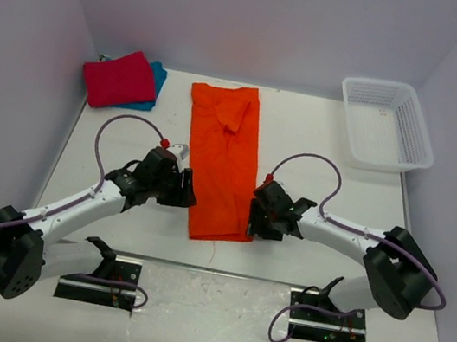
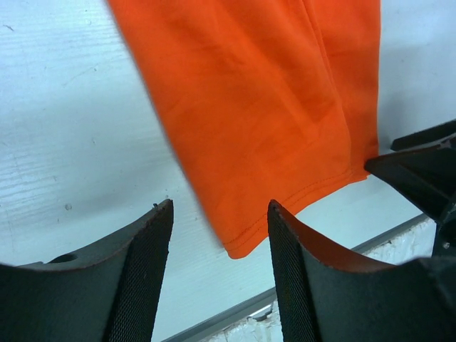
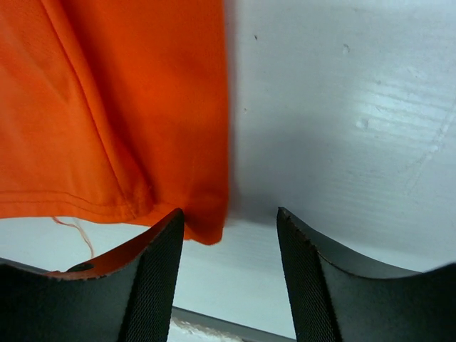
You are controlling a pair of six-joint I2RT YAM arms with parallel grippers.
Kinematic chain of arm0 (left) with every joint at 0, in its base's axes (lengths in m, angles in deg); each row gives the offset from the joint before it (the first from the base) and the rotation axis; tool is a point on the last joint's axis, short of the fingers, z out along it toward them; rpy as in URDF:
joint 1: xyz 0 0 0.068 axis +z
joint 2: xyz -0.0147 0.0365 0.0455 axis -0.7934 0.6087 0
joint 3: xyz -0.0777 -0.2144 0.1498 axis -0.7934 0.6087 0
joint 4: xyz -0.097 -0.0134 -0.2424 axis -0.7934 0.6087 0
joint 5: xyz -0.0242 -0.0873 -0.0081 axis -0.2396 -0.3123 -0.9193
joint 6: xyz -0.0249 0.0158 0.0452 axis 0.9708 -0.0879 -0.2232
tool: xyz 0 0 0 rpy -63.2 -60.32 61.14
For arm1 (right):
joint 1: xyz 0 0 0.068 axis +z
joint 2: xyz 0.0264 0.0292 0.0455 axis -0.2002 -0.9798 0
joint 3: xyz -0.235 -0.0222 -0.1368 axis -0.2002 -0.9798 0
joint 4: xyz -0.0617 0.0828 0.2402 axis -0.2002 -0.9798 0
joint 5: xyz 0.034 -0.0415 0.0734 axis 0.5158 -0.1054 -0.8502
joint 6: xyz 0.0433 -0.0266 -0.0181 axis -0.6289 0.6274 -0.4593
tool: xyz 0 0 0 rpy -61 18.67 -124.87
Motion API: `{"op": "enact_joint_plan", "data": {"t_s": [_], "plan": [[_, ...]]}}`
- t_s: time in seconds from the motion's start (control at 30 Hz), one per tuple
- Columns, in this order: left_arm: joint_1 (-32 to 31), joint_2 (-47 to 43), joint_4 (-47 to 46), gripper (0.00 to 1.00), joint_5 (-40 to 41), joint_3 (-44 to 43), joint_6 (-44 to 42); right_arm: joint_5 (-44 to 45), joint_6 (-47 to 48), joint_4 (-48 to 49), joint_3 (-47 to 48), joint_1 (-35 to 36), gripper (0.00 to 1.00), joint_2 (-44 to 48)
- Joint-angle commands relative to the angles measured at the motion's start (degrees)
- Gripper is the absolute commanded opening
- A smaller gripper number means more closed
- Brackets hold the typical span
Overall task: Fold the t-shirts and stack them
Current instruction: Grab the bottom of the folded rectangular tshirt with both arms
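The orange t-shirt (image 1: 223, 160) lies in a long narrow strip down the middle of the table. Its near hem corners show in the left wrist view (image 2: 271, 128) and the right wrist view (image 3: 114, 107). My left gripper (image 1: 192, 192) is open and empty at the strip's near left corner (image 2: 221, 214). My right gripper (image 1: 251, 217) is open and empty at the near right corner (image 3: 230, 221). The crimson red t-shirt (image 1: 119, 79) lies folded at the far left on top of the teal blue t-shirt (image 1: 156, 80).
A white lattice basket (image 1: 385, 124) stands at the far right. White walls close in the back and both sides. The table's near edge (image 1: 220, 271) runs just in front of the orange hem.
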Motion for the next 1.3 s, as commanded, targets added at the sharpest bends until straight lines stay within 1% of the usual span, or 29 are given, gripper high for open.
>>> {"op": "enact_joint_plan", "data": {"t_s": [0.0,0.07,0.13,0.17,0.3,0.4,0.53,0.63,0.7,0.83,0.93,1.07,1.27], "plan": [[-0.29,-1.8,-1.45,0.57,-0.61,0.69,1.25,-2.36,-1.35,6.61,-1.19,-0.79,0.55,-0.86],[-0.29,-2.06,-1.54,0.57,-0.53,1.05,1.34,-3.16,-1.61,7.84,-1.29,-0.97,0.48,-2.44],[-0.38,-2.15,-1.63,0.57,-0.44,1.31,1.17,-5.16,-1.52,9.34,-1.46,-0.97,0.45,-3.93],[-0.38,-2.06,-1.63,0.57,-0.53,1.31,1.17,-5.53,-1.7,10.3,-1.81,-0.97,0.4,-4.29],[-0.38,-1.89,-1.63,0.57,-1.49,2.01,1.26,-6.67,-2.49,11.54,-2.78,-0.8,0.32,-4.65],[-0.73,-2.06,-1.63,0.57,-2.63,2.63,1.52,-6.93,-3.02,11.54,-3.66,-0.44,0.29,-2.98],[-1.78,-1.63,-1.63,0.57,-3.52,3.59,1.96,-6.41,-3.63,10.75,-4.62,-0.01,0.27,-0.69],[-3.01,-0.13,-1.98,0.58,-3.78,4.39,2.13,-6.5,-3.81,10.4,-4.8,0.17,0.26,0.63],[-3.54,1.1,-2.68,0.58,-4.57,5.09,2.57,-6.32,-3.81,10.05,-4.8,0.17,0.24,0.98],[-4.51,1.63,-5.23,0.6,-6.07,6.23,3.98,-6.76,-3.9,10.57,-5.06,0.26,0.01,0.89],[-5.12,1.72,-5.85,0.61,-6.33,6.76,4.86,-6.59,-3.81,10.49,-5.06,0.26,0.0,0.46],[-5.91,2.24,-6.81,0.66,-7.03,7.55,5.74,-6.93,-3.72,11.01,-5.06,0.26,0.0,0.19],[-9.07,3.3,-9.36,0.66,-7.56,8.17,8.63,-6.76,-3.72,11.1,-4.98,0.26,0.0,-0.34]]}}
